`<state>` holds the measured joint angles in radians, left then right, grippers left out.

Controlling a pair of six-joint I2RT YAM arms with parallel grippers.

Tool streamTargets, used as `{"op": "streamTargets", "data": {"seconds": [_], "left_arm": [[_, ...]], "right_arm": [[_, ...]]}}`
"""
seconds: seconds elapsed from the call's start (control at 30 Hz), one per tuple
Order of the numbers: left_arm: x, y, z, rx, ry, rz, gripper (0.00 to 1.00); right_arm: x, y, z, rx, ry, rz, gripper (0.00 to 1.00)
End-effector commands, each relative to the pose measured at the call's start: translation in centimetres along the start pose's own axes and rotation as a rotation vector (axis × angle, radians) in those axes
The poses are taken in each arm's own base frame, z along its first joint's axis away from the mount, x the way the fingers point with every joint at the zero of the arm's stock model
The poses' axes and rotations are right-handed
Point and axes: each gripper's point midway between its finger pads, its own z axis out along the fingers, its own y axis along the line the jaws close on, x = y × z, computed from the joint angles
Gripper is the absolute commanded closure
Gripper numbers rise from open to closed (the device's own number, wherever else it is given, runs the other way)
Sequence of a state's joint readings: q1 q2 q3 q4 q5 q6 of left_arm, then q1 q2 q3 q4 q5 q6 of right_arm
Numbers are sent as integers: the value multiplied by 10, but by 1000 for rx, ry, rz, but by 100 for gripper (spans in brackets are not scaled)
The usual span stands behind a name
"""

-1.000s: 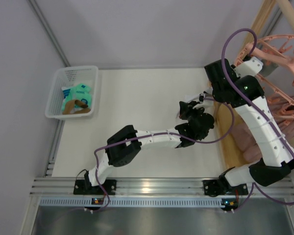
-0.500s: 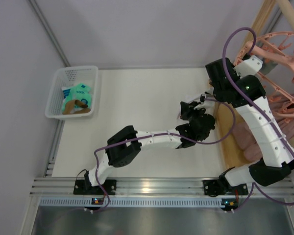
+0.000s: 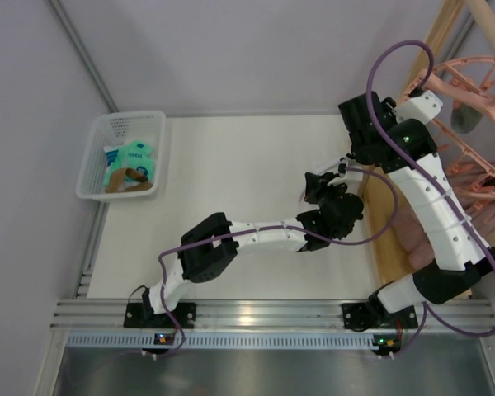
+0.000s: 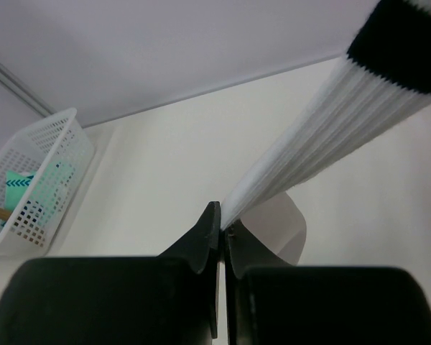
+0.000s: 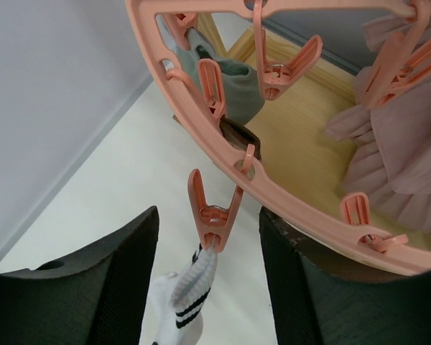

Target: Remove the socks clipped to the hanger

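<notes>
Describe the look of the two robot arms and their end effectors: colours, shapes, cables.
Both the left arm and right arm have white tubular links joined by bulky black joint housings. A purple cable loops along each. A small green light glows on the right arm. The left end effector and right end effector have matte black fingers.

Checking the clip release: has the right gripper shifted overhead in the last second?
Yes. The right gripper has moved slightly up in the overhead view, closer to the far edge of the table.
</notes>
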<state>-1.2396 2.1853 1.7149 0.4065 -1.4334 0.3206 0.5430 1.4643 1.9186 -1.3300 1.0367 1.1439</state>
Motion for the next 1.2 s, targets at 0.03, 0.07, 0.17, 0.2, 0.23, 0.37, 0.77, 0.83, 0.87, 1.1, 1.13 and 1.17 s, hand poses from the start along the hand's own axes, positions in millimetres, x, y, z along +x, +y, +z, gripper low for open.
{"op": "streamTargets", "data": {"seconds": [0.03, 0.07, 0.17, 0.2, 0.23, 0.37, 0.77, 0.83, 0.87, 1.1, 1.13, 1.17], "left_arm": [[-8, 30, -1, -133, 42, -30, 100], [-9, 30, -1, -131, 41, -32, 100], [-11, 31, -1, -133, 41, -38, 100], [-11, 31, -1, -131, 41, -36, 100], [-12, 32, -1, -131, 41, -38, 100], [-14, 33, -1, -130, 40, -41, 100], [-15, 32, 0, -124, 39, -30, 100], [-15, 31, 0, -118, 37, -29, 100], [-15, 31, 1, -117, 36, -27, 100], [-16, 29, 0, -111, 34, -22, 100], [-16, 29, 0, -112, 35, -21, 100], [-16, 28, 1, -111, 34, -16, 100]], "right_arm": [[-20, -35, 2, 113, -99, -59, 47], [-20, -36, 3, 116, -101, -57, 48], [-20, -37, 3, 123, -110, -65, 60], [-20, -37, 3, 123, -110, -65, 62], [-20, -38, 3, 126, -109, -68, 65], [-18, -41, 3, 131, -108, -73, 80], [-16, -44, 3, 128, -102, -92, 100], [-17, -43, 3, 121, -104, -86, 100], [-17, -43, 2, 115, -101, -92, 100], [-12, -30, -1, 44, -44, -107, 79], [-13, -28, -3, 31, -37, -108, 74], [-11, -26, -4, 16, -21, -125, 69]]}}
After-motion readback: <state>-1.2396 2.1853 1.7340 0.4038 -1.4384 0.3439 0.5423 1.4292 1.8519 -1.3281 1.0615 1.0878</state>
